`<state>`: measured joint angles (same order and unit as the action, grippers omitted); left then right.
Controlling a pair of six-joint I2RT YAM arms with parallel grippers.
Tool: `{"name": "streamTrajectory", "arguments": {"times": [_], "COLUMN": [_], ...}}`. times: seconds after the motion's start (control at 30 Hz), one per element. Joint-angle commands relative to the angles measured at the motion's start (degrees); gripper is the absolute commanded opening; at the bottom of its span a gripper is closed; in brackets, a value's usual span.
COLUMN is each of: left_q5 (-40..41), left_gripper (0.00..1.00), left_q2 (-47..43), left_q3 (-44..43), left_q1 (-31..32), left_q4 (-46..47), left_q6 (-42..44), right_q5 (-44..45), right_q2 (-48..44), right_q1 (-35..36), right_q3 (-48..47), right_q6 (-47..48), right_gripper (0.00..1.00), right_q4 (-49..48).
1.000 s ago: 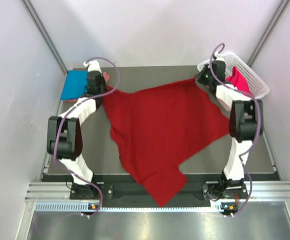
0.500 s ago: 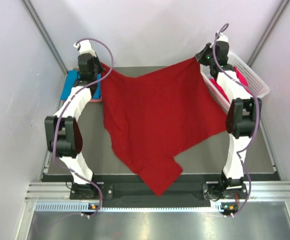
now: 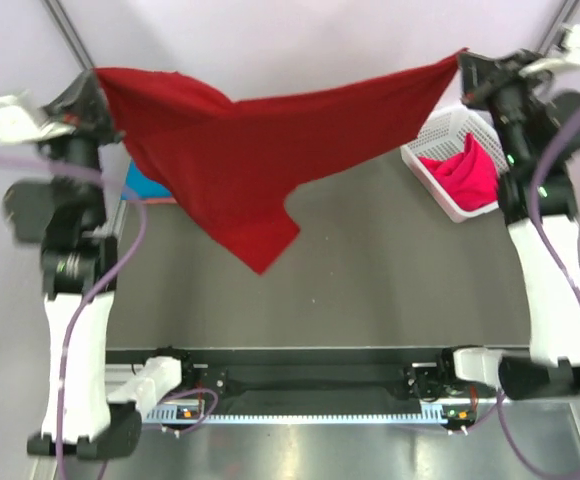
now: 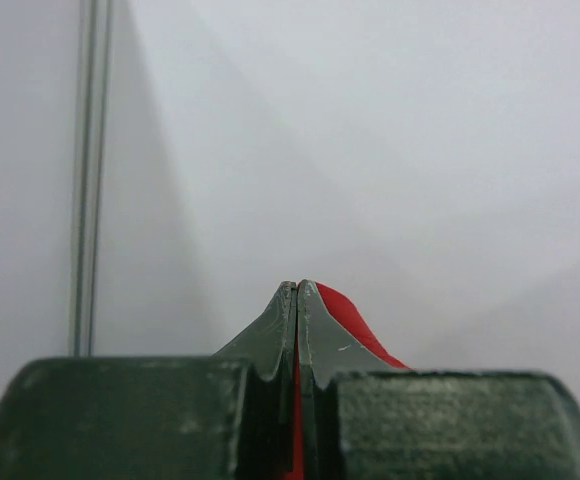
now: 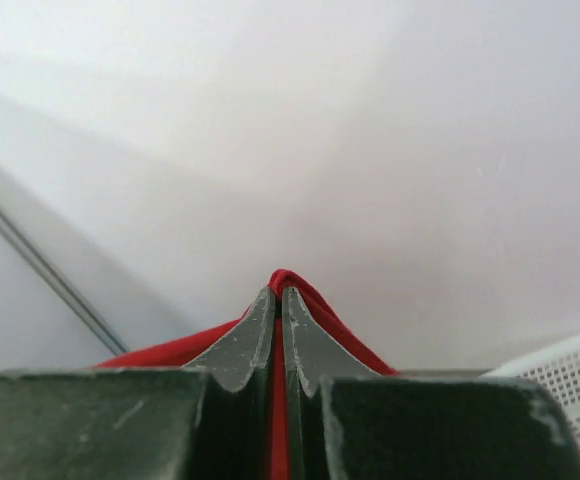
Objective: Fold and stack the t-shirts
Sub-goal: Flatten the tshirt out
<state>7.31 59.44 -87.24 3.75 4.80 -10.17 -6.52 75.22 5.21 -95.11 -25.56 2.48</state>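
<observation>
The dark red t-shirt [image 3: 240, 150] hangs in the air, stretched between both grippers high above the table. My left gripper [image 3: 95, 80] is shut on its left corner; red cloth [image 4: 345, 315] shows between and beside the closed fingers [image 4: 297, 295]. My right gripper [image 3: 462, 62] is shut on its right corner, with a red hem [image 5: 310, 300] over the closed fingers [image 5: 278, 295]. The shirt sags in the middle and a point hangs down to about mid-table. A hot pink shirt [image 3: 465, 170] lies in the white basket. A bright blue shirt [image 3: 138, 187] peeks out behind the red one.
The white lattice basket [image 3: 440, 135] stands at the back right; its rim shows in the right wrist view [image 5: 570, 385]. The dark table top [image 3: 370, 270] lies below the hanging shirt. White walls close in on the back and both sides.
Both arms have risen steeply and spread apart, lifting the red shirt off the table until it hangs stretched in the air. The grips have not changed.
</observation>
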Motion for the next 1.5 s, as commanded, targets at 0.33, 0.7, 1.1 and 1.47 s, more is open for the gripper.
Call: {"name": "streamTrajectory", "arguments": {"times": [0.33,0.7,1.1,1.47], "left_q5": [2.5,6.6,9.5,8.4], "left_gripper": [0.00,0.00,0.00,0.00], "left_q2": [-16.8,-12.5,0.8,2.4], "left_q3": [-8.6,-16.7,-22.8,-22.7], "left_q1": [5.0,12.8,15.9,15.9], "left_q4": [-3.8,-3.4,-0.8,2.1], "left_q6": [8.3,12.7,19.6,19.5], "right_q5": [2.4,2.8,2.7,1.3], "right_q2": [-26.9,-22.8,-9.1,-5.7], "right_q1": [1.3,1.2,1.2,1.2], "right_q3": [3.2,-8.3,-9.5,-12.0], "right_q6": [2.0,-0.1,-3.6,-2.5], "right_gripper": [0.00,0.00,0.00,0.00], "right_q4": [6.7,9.6,1.8,0.1]}}
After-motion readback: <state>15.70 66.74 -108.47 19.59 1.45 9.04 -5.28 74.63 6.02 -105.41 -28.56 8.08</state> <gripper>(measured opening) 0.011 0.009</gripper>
